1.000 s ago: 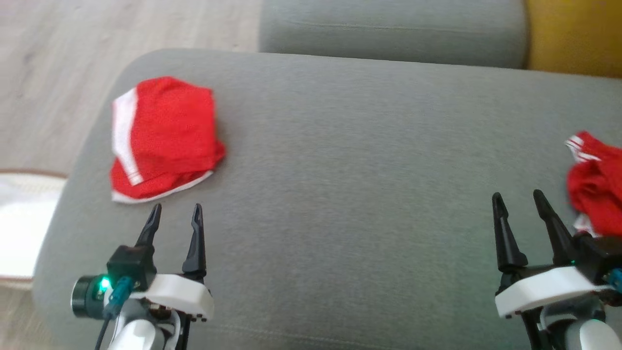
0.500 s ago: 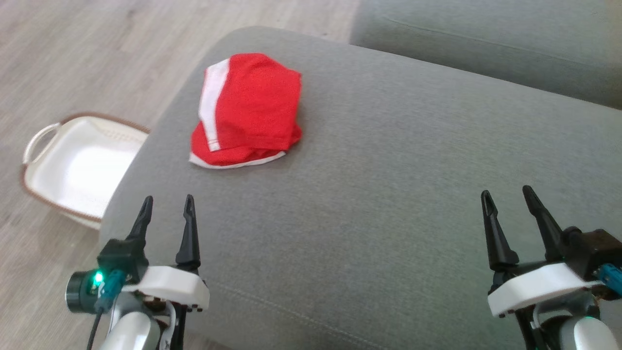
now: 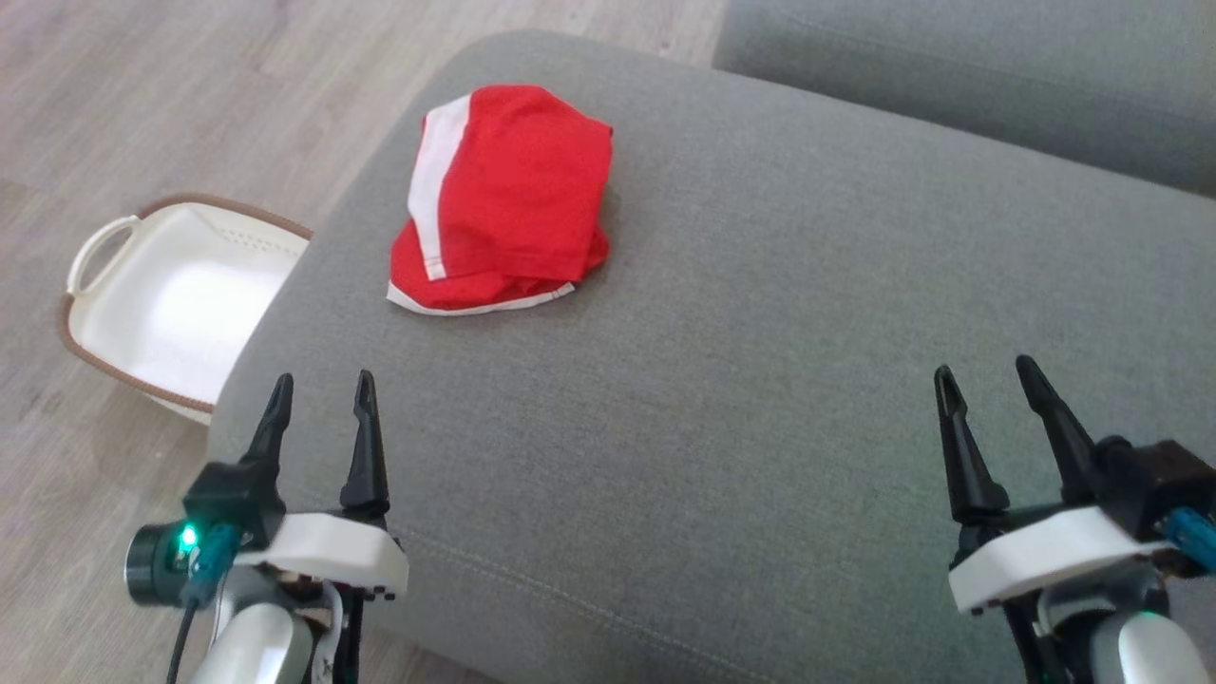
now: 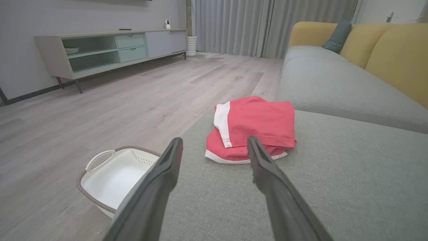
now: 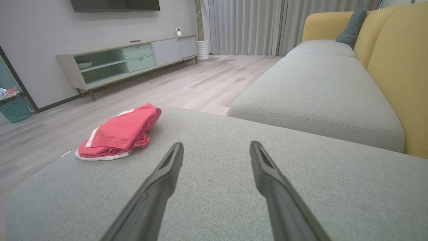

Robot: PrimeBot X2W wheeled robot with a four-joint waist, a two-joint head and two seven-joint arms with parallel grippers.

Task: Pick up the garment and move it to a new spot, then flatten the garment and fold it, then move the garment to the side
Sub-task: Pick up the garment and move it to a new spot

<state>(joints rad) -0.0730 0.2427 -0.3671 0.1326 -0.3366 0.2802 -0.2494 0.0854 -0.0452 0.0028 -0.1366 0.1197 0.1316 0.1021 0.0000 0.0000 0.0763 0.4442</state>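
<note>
The garment (image 3: 508,199) is red with white stripes and a white hem, folded into a small pile on the grey sofa cushion (image 3: 760,332) near its far left corner. The same garment (image 4: 255,125) lies just beyond my left fingers in the left wrist view, and the garment (image 5: 122,135) sits off to the left in the right wrist view. My left gripper (image 3: 318,391) hovers open over the cushion's near left edge, a short way in front of the pile. Far to the right, my right gripper (image 3: 983,378) is open with nothing between its fingers.
A white basket (image 3: 176,299) with a brown rim stands on the wooden floor (image 3: 142,95) beside the cushion's left edge. A second grey cushion (image 3: 969,76) lies behind. Yellow backrests (image 5: 394,67) and a low TV cabinet (image 5: 127,60) are further off.
The head camera has swung left, bringing the basket into view and taking a second red garment at the right out of the picture. Both grippers stay open but have swung left too.
</note>
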